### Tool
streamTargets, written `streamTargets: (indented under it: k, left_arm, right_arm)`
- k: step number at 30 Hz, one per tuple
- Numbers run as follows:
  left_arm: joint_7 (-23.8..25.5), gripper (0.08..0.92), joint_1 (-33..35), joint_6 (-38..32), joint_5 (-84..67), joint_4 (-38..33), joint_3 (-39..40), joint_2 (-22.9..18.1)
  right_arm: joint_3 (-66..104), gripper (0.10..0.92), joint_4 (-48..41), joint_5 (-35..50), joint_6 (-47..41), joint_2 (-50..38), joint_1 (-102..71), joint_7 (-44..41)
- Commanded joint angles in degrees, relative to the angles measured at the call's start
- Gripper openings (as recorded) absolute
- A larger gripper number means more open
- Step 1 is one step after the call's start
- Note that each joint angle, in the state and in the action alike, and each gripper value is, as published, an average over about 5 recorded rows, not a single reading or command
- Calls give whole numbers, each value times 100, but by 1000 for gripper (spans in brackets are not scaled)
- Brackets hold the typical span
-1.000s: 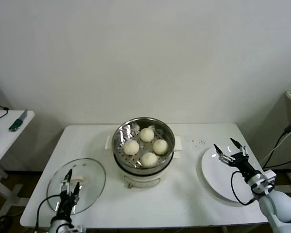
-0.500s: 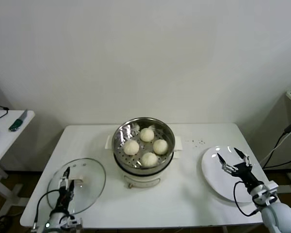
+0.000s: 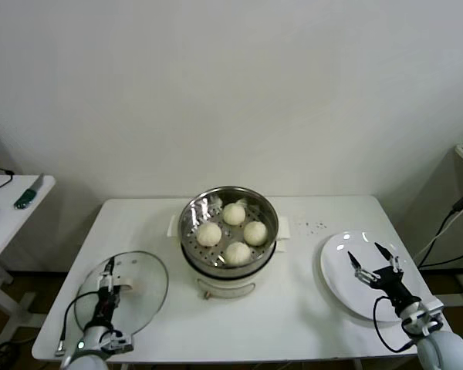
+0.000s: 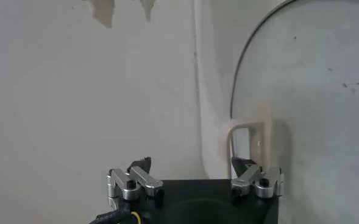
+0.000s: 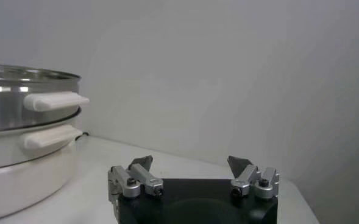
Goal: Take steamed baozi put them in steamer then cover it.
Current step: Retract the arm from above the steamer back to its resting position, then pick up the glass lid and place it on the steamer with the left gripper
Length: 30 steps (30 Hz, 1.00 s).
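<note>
The steamer [image 3: 197, 262] stands in the middle of the table, uncovered, and also shows in the right wrist view [image 5: 14, 115]. Several steamed baozi lie on its perforated tray: one at the back [image 3: 233, 213], one left [image 3: 209, 233], one right [image 3: 254, 232], one front [image 3: 237, 252]. The glass lid [image 3: 143, 297] lies flat on the table at the front left, with its cream handle [image 3: 126, 286] up. My left gripper [image 3: 106, 287] is open and empty over the lid's left part, next to the handle [image 4: 247, 135]. My right gripper [image 3: 373, 264] is open and empty above the white plate [image 3: 347, 289].
The white plate lies at the table's right end. A small side table [image 3: 11, 212] with tools stands at the far left. Cables [image 3: 447, 231] hang at the far right. The lid's rim [image 4: 240, 91] shows in the left wrist view.
My right gripper has drawn back toward the table's front, lower over the plate. My left gripper has shifted slightly over the lid near its handle. The baozi and steamer have not moved.
</note>
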Motion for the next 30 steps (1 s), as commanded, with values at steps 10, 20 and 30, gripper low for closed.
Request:
streamTargets:
  k: [10, 20, 30]
  left_arm:
    - [-9, 558, -137, -80, 5, 175, 48, 17]
    - [24, 273, 46, 15, -212, -310, 64, 63]
    - [296, 150, 711, 1270, -261, -1957, 51, 468]
  right_arm:
    - [14, 823, -71, -262, 50, 156, -9, -72]
    - [-6, 823, -124, -339, 63, 164, 40, -74]
    - [-54, 823, -204, -345, 20, -154, 166, -8]
